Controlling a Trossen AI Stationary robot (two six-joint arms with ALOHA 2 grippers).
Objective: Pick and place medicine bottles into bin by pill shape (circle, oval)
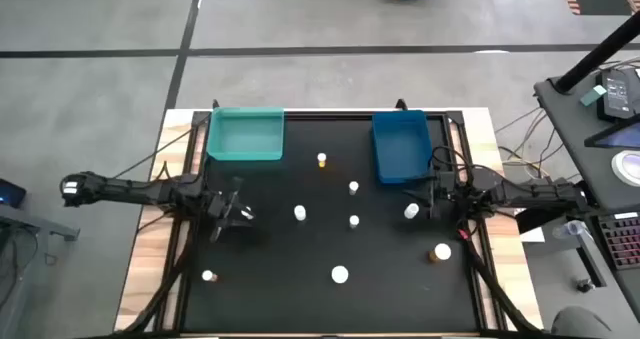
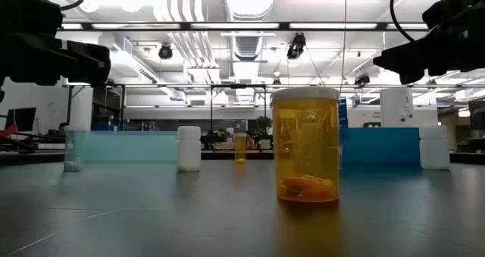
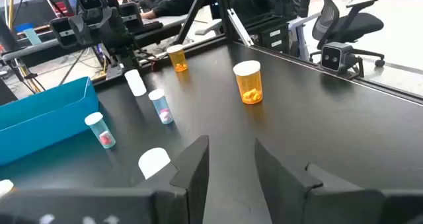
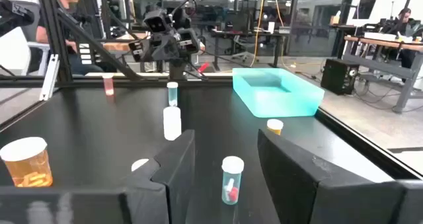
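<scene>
Several small medicine bottles stand upright on the black table top: an amber one (image 1: 321, 160) near the bins, white-capped ones (image 1: 354, 187) (image 1: 300, 213) in the middle, and an amber one with orange pills (image 2: 305, 145) near the front. My left gripper (image 1: 240, 214) (image 3: 231, 164) is open and empty at the left, a white-capped bottle (image 3: 154, 161) just beside it. My right gripper (image 1: 432, 201) (image 4: 225, 164) is open at the right. A clear bottle with pink pills (image 4: 231, 178) (image 1: 411, 211) stands just ahead of its fingers, untouched.
A teal bin (image 1: 245, 136) stands at the far left and a blue bin (image 1: 400, 144) at the far right. More bottles stand near the front (image 1: 208, 275) (image 1: 441, 251). The table has a raised dark rim (image 1: 480, 269). People sit at desks beyond the table.
</scene>
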